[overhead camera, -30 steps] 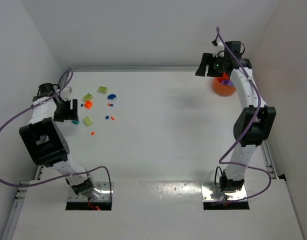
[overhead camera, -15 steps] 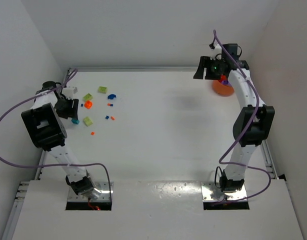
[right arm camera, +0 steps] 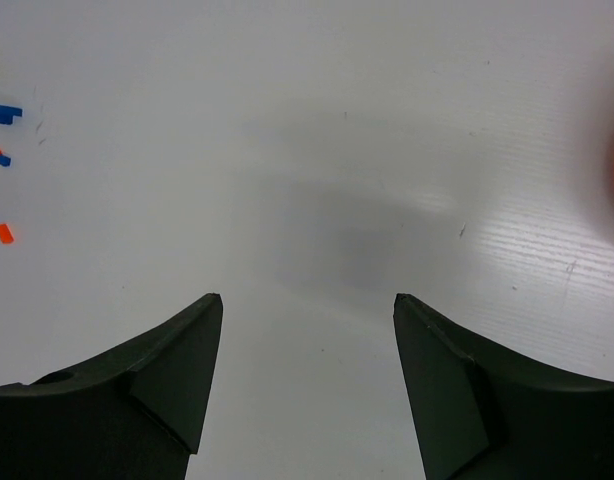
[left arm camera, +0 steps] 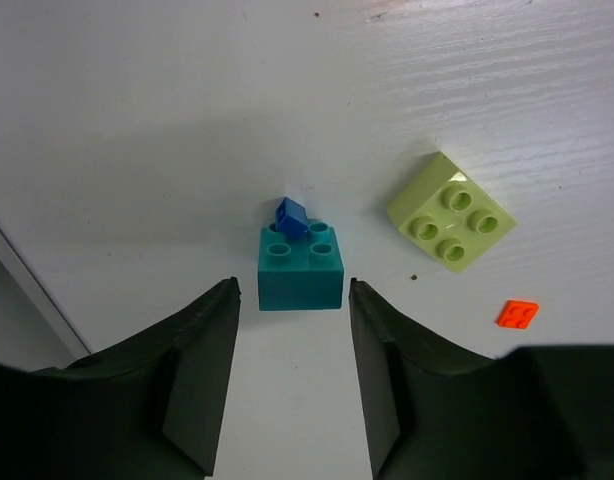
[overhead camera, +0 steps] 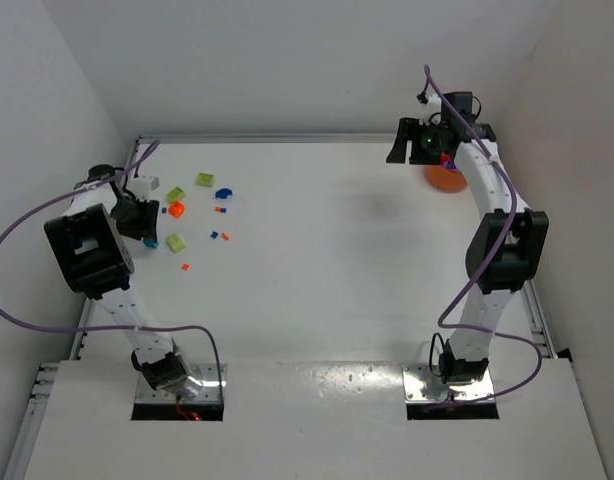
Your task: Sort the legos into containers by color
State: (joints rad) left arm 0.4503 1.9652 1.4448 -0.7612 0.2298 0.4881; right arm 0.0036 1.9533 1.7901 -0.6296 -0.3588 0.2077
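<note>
left jaws: half-open, empty, tips flanking near edge of teal brick (left arm camera: 300,270), slim gap each side | brick dead ahead, square to jaws, blue bit (left arm camera: 291,214) on top, desk (overhead camera: 337,260) left edge | right jaws: wide, empty, beside orange bowl (overhead camera: 445,178) | left arm nearer

Your flat white table (overhead camera: 327,260) carries small orange, blue and yellow-green plastic bricks (overhead camera: 176,209) scattered far left, and a round orange plastic bowl (overhead camera: 445,178) far right.

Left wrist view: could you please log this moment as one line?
left gripper: open, flanking teal brick | small blue piece at its far edge | right gripper: open, empty
</note>
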